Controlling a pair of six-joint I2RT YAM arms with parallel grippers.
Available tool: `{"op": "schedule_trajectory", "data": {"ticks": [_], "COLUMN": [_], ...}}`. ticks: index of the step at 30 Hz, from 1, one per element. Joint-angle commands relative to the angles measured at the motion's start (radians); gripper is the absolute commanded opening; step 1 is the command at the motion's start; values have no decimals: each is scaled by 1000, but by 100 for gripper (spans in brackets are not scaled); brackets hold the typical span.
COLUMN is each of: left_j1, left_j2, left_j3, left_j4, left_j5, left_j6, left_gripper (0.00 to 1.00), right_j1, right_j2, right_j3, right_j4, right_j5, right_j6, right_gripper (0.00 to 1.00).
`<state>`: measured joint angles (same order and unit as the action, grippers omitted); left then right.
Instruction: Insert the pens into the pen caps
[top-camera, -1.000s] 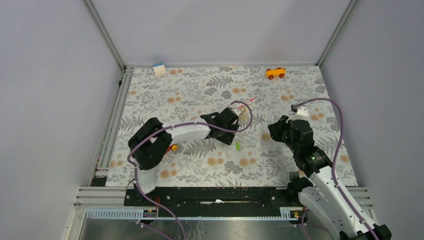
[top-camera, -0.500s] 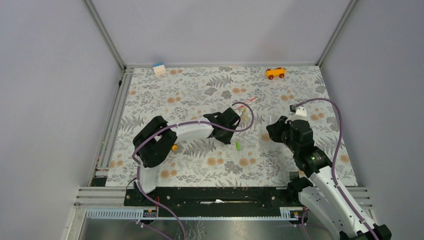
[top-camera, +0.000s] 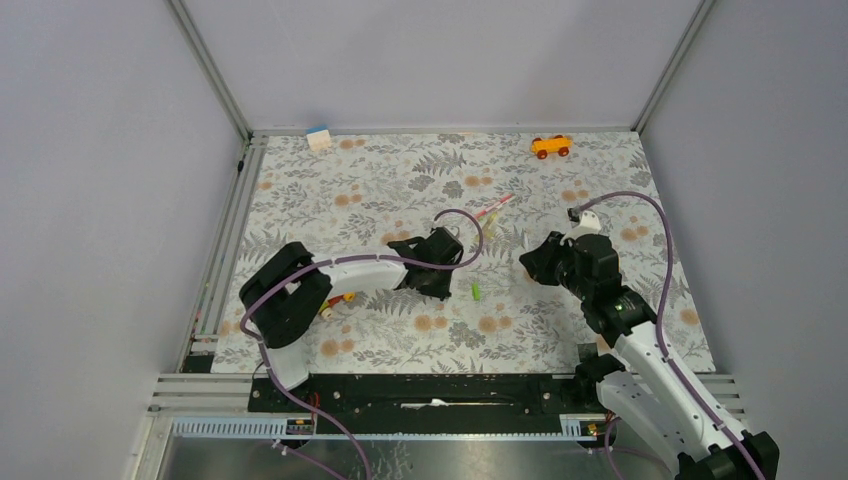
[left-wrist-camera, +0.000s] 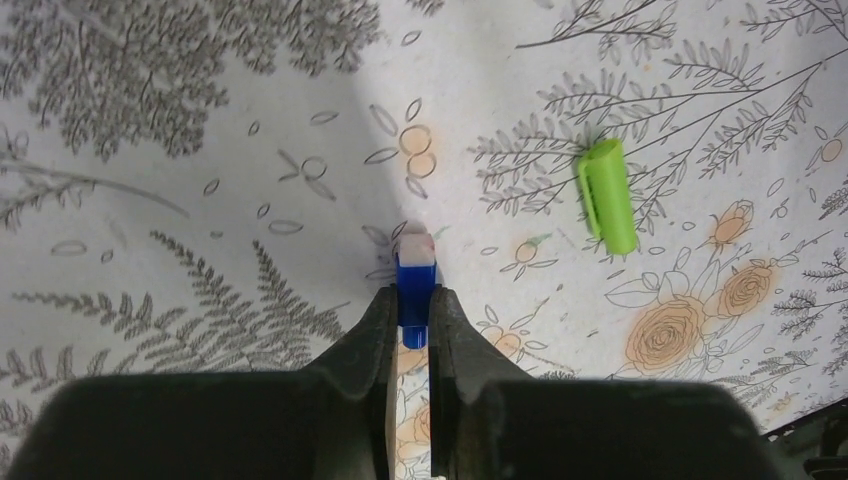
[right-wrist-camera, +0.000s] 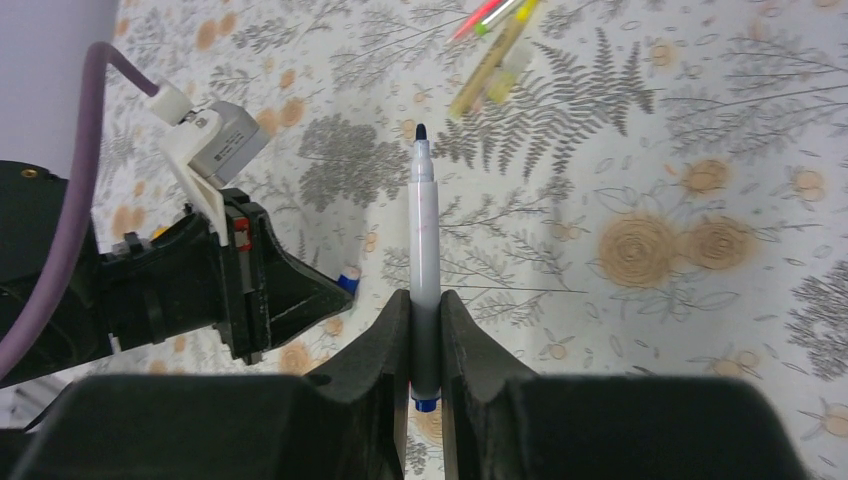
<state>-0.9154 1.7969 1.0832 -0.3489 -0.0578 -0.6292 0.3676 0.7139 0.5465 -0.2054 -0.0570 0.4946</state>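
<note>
My left gripper (left-wrist-camera: 412, 300) is shut on a dark blue pen cap (left-wrist-camera: 415, 285), held low over the floral mat with its pale open end pointing away. A lime green pen cap (left-wrist-camera: 606, 195) lies on the mat to its right and also shows in the top view (top-camera: 476, 290). My right gripper (right-wrist-camera: 425, 300) is shut on a white pen (right-wrist-camera: 424, 215) that has a dark tip and a blue rear end. Its tip points away, and the left gripper (right-wrist-camera: 325, 285) with the blue cap (right-wrist-camera: 347, 277) sits to its left. A pink-red pen (top-camera: 495, 206) and a pale yellow pen (right-wrist-camera: 488, 68) lie beyond.
An orange toy car (top-camera: 551, 146) stands at the far right of the mat (top-camera: 600, 180). A white and blue block (top-camera: 318, 137) is at the far left corner. Small coloured toy bricks (top-camera: 335, 299) lie by the left arm's elbow. Grey walls enclose the mat.
My left gripper has pulled back toward the near left with the blue cap in it. My right gripper has shifted a little left with the white pen, toward the left gripper.
</note>
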Motion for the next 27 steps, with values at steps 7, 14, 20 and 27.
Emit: {"op": "schedule_trajectory", "data": {"ticks": [7,14,20,27], "left_j1": [-2,-2,-3,-12], "left_j2": [-95,-130,-88,-52], "left_j3": [-67,-43,27,51], "left_j4": [-32,-35,-97,-150], "left_j5": [-55,2,15,-25], "left_j6": [-82,-17,24,-105], "left_gripper": [50,66,62,56], "right_j1": [6,5,5,6], "right_j2": [9,-20,-15,-29], "right_j3": [12,11,5,2], "right_j4": [120,75,57,52], "right_j5": [-145,-106,-120,-120], "right_j6": [38,27,28,27], "right_gripper": [0,0,0,0]}}
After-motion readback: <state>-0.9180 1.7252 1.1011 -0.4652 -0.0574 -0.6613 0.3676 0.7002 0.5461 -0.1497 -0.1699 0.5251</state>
